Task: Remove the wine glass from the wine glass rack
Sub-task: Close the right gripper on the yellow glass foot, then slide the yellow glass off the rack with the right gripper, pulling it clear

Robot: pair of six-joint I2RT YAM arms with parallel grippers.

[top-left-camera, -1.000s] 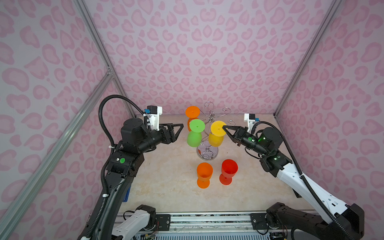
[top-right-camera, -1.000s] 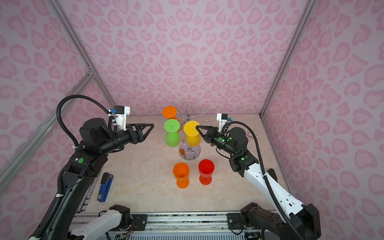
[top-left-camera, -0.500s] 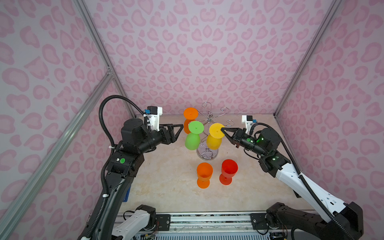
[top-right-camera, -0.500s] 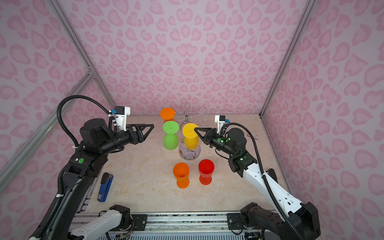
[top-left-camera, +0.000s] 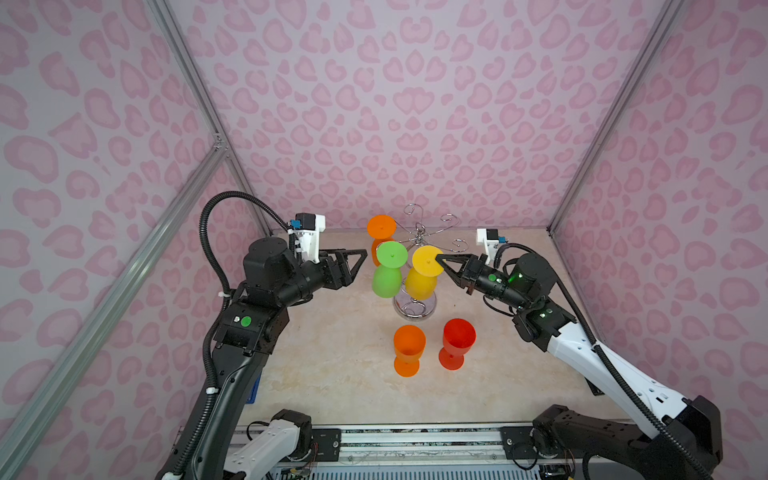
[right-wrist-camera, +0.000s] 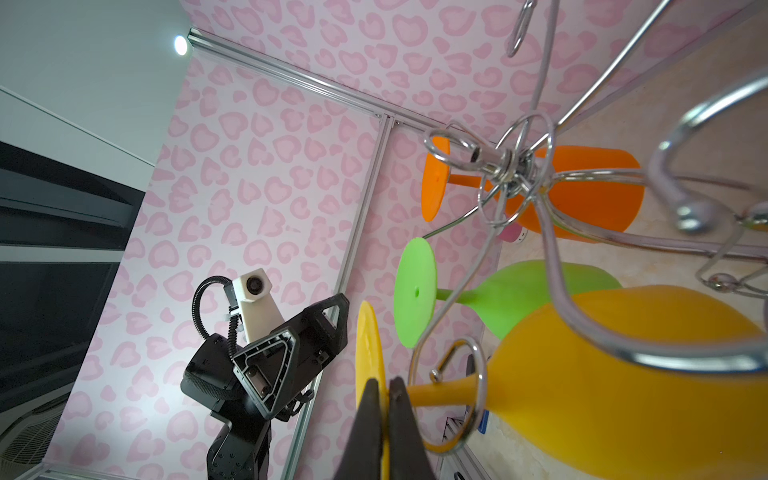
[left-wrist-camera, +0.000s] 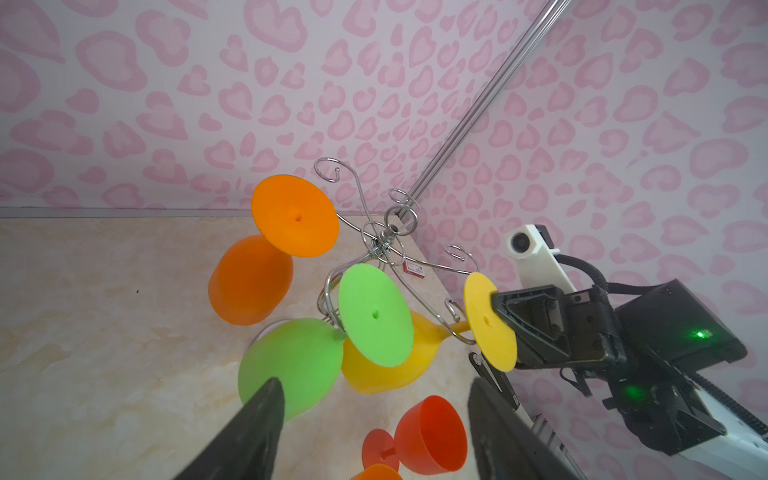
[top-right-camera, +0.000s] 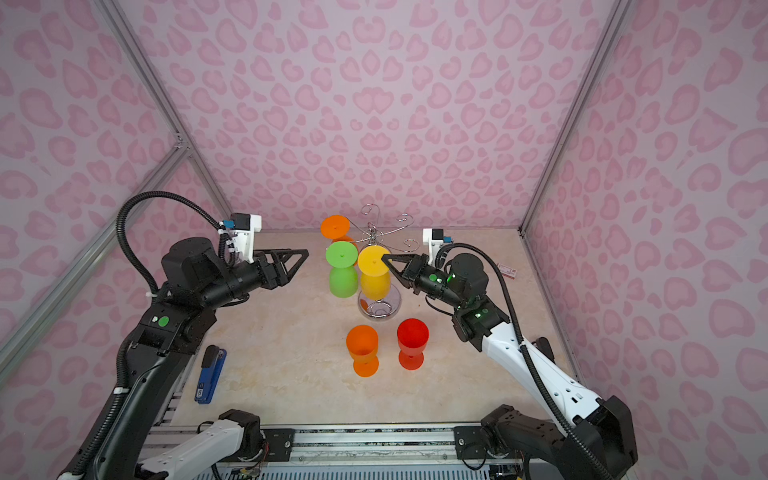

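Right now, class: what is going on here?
The right gripper is shut on the foot of the yellow wine glass, which hangs upside down on the rack. The left gripper is open near the green glass, holding nothing. One orange glass hangs too; a second orange glass and a red glass stand on the table.

Soft, even light fills the booth; both top views dim toward their corners. In the right wrist view a ceiling lamp (right-wrist-camera: 180, 45) glares, while the wine glass rack (right-wrist-camera: 509, 164) and yellow wine glass (right-wrist-camera: 623, 374) blur close up. Desk (top-left-camera: 332, 374) shadows are faint.
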